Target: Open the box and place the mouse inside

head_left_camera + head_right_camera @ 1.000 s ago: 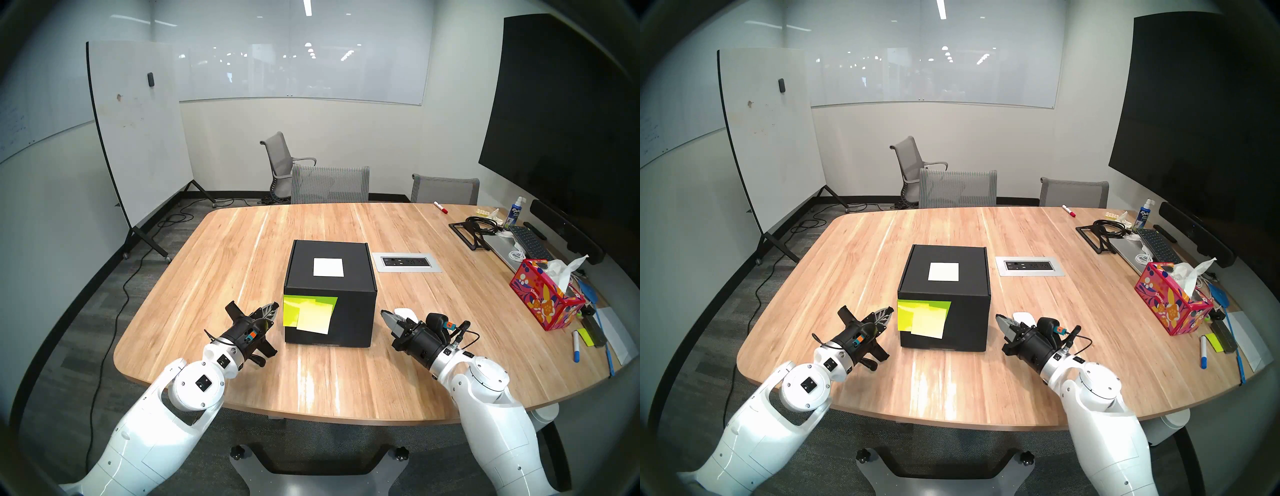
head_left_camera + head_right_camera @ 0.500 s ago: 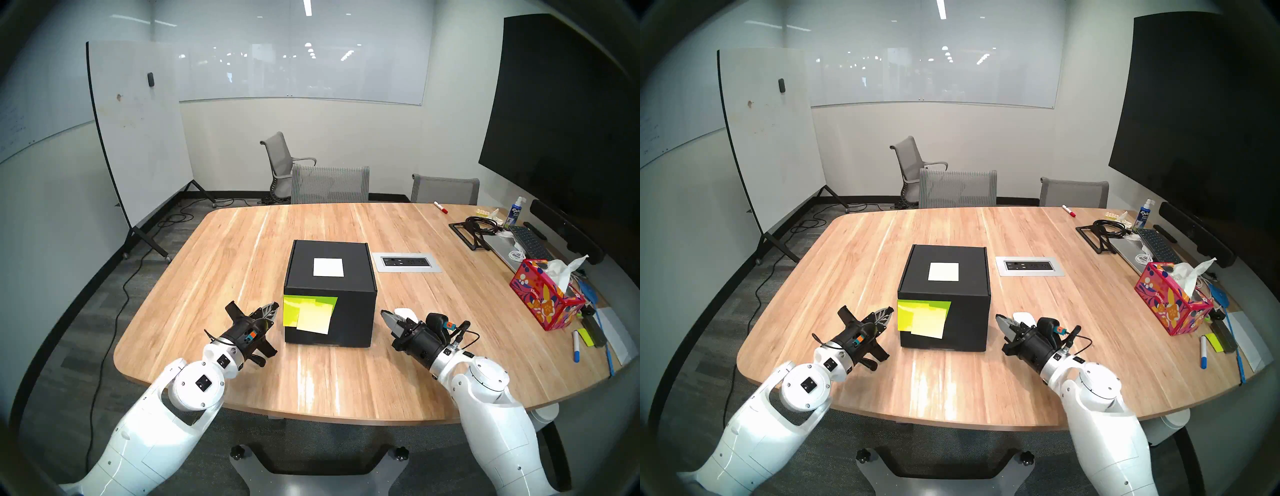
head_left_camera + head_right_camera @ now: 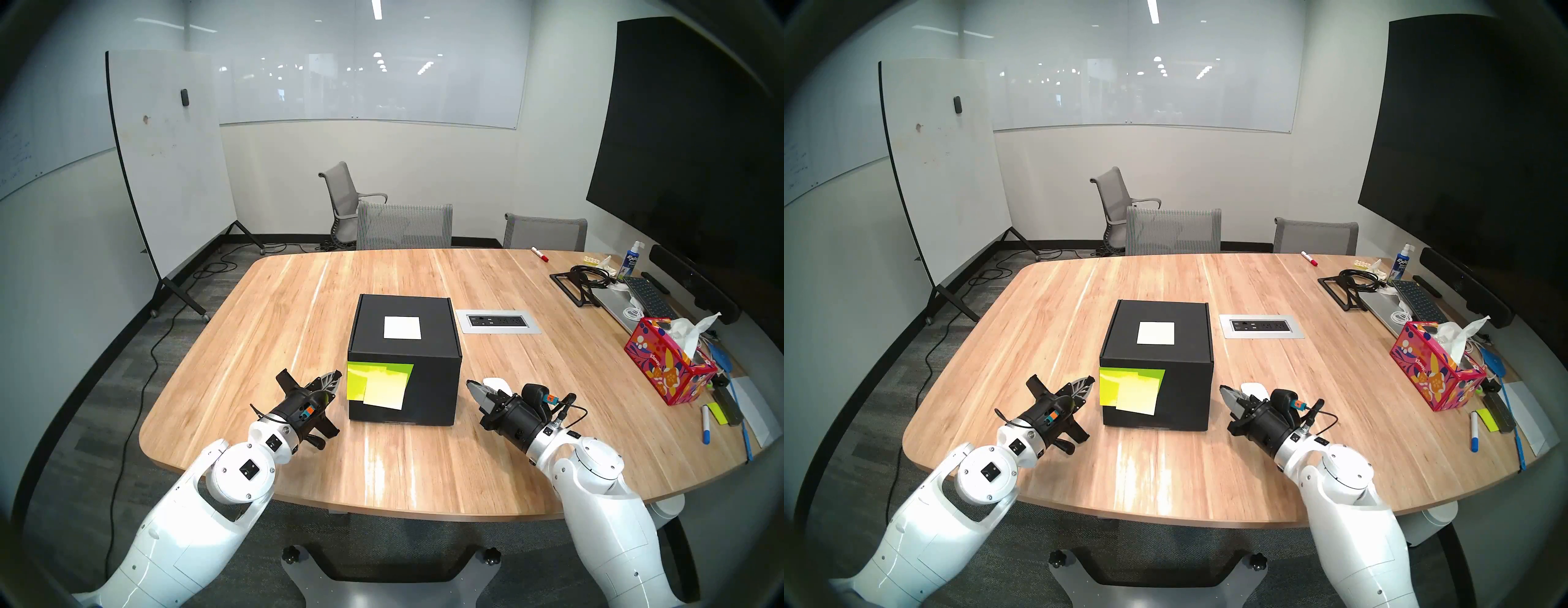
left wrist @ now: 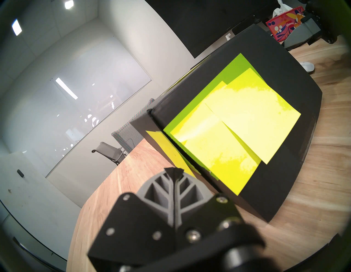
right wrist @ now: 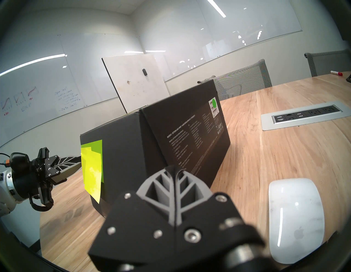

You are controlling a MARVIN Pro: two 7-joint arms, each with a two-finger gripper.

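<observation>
A black box (image 3: 432, 388) with a white label on its lid stands closed in the middle of the wooden table (image 3: 297, 305). Yellow-green sticky notes (image 3: 379, 386) cover the left of its front face. My left gripper (image 3: 338, 375) hovers just left of those notes, shut and empty; its fingertips (image 4: 173, 171) meet close to the box's front left corner (image 4: 152, 112). My right gripper (image 3: 469, 384) is shut and empty right of the box. The white mouse (image 5: 296, 218) lies on the table beside and just beyond it, partly hidden in the head views (image 3: 498, 384).
A power outlet plate (image 3: 498, 321) is set into the table right of the box. A red floral tissue box (image 3: 668, 367), markers, a keyboard (image 3: 649, 297), a laptop and cables crowd the right edge. Chairs (image 3: 403, 225) stand at the far side.
</observation>
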